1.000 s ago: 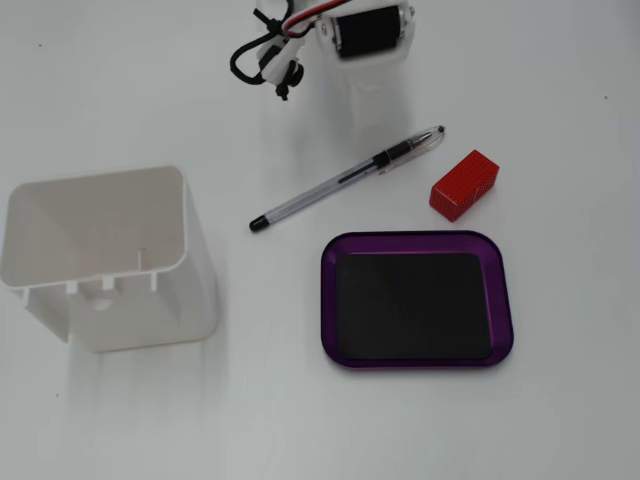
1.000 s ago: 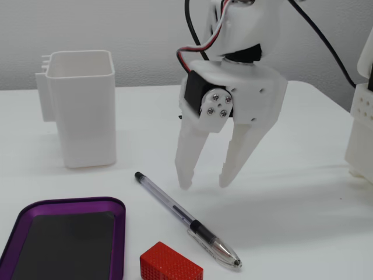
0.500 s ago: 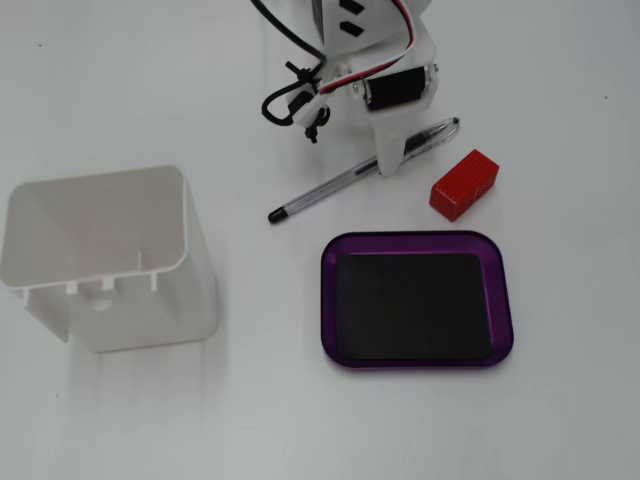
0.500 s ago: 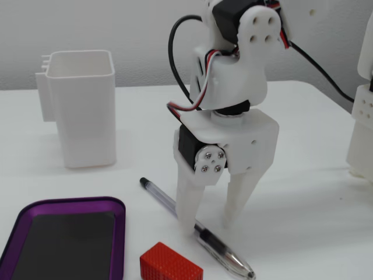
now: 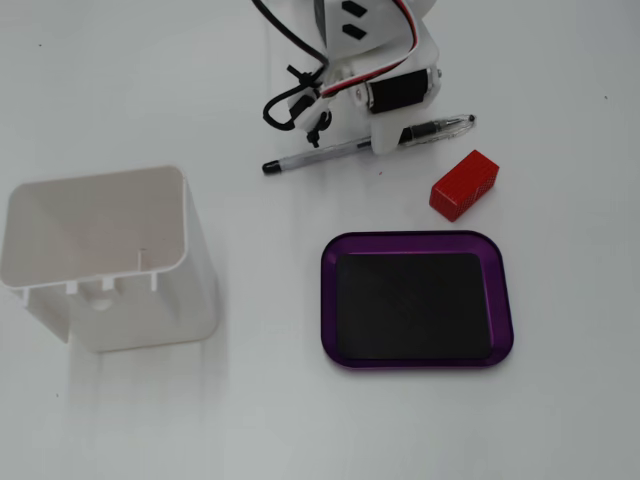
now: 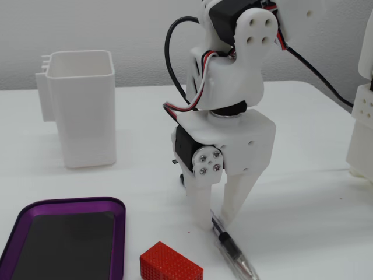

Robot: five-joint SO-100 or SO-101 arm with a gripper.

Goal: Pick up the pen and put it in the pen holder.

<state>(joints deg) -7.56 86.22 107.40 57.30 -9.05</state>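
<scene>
Our end effector point(image 6: 217, 224) fingers straddle the pen point(image 5: 330, 152), apparently clamped; off-center grip could pivot it, missing the pen holder point(image 5: 105, 255).

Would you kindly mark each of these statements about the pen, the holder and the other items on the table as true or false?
1. The clear-barrelled black pen lies flat on the white table. True.
2. The white robot hand is down at the pen, one finger on each side of it. True.
3. The pen is already inside the tall white plastic pen holder. False: it is on the table, and the holder looks empty.
4. The small red block sits in the purple-rimmed tray with a black mat. False: it rests on the table beside the tray.
5. The tray holds nothing. True.
</scene>
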